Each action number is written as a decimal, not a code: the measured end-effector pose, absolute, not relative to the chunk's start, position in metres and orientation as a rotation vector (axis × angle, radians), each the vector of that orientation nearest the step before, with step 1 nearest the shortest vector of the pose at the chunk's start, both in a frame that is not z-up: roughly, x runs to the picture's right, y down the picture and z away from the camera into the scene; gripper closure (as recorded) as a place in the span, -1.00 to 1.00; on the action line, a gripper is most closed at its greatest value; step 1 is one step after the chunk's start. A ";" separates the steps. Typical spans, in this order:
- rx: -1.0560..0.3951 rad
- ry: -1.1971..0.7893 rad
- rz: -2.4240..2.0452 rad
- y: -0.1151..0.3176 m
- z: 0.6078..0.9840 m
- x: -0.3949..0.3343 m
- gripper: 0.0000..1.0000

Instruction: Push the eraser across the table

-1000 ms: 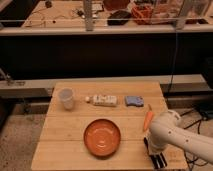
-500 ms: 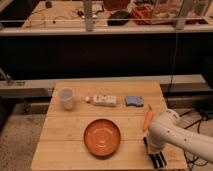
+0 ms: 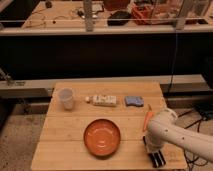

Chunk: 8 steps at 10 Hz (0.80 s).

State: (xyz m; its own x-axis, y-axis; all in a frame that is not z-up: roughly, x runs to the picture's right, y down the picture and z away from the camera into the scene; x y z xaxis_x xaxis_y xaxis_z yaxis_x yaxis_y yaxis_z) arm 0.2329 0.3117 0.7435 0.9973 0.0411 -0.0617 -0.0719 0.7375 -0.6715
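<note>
The pale slatted wooden table (image 3: 65,150) fills the lower middle of the camera view. My white arm reaches in from the right, and my gripper (image 3: 154,150) points down at the table's front right corner. A black oblong shape with a pale stripe, my gripper's shut fingers, is just above the table, near the front edge. An orange carrot (image 3: 146,119) lies just behind the arm's wrist.
An orange plate (image 3: 102,137) sits at the front middle. At the back are a white cup (image 3: 66,98), a white bottle on its side and a small blue-grey pad (image 3: 134,101), the eraser. A dark bench runs behind the table.
</note>
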 end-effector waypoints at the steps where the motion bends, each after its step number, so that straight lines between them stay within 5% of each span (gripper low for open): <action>1: -0.738 0.046 0.069 0.311 0.741 0.235 1.00; 8: -0.747 0.054 0.067 0.304 0.745 0.239 1.00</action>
